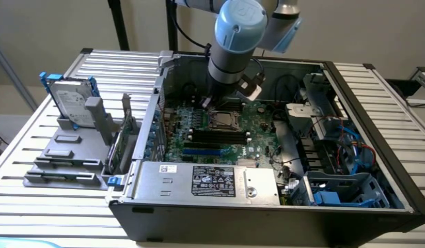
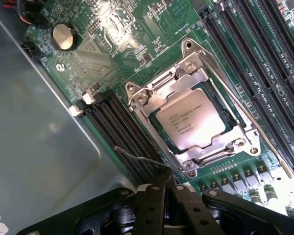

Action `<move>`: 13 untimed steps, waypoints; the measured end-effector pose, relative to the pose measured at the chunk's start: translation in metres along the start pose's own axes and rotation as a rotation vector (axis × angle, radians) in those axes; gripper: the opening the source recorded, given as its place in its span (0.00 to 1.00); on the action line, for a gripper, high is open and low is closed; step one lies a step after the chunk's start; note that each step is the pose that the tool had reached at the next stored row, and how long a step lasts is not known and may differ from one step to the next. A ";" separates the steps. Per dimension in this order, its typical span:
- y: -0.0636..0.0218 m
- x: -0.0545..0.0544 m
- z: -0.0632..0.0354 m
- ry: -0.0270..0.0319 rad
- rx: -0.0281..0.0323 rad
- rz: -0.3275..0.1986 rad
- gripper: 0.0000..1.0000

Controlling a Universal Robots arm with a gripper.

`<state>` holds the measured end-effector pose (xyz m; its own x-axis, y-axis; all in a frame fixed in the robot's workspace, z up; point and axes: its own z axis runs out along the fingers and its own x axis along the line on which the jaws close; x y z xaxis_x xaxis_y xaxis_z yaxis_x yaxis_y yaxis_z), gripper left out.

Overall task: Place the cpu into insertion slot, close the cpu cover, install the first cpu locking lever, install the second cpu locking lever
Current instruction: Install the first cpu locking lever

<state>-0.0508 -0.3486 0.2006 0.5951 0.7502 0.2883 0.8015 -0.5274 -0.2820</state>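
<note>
While the fingers (image 2: 154, 208) are pressing together on nothing, the cpu (image 2: 193, 120) is sitting in the insertion slot (image 2: 229, 117) just ahead of their tips, the cpu cover (image 2: 186, 81) is lying shut over its edges, and a thin locking lever (image 2: 137, 157) is sticking out right beside the tips.

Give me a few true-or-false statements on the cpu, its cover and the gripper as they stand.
1. The cpu sits in the insertion slot. True.
2. The cpu cover stands flipped up off the chip. False: it lies down, framing the cpu.
3. The gripper is shut. True.
4. The gripper holds the cpu. False: the cpu lies in the slot, apart from the gripper.
5. A round coin battery sits on the green board. True.
</note>
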 end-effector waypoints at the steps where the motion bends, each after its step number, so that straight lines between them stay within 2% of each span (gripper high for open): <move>1: 0.0011 0.001 0.0001 -0.0013 -0.0002 0.000 0.11; 5: 0.0049 0.004 0.0004 -0.0077 -0.0009 0.002 0.11; 9: 0.0038 0.006 0.0016 -0.0182 -0.0031 0.005 0.11; 13: 0.0030 0.008 0.0027 -0.0242 -0.0024 0.006 0.11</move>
<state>-0.0440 -0.3433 0.1995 0.5986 0.7562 0.2643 0.7978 -0.5331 -0.2816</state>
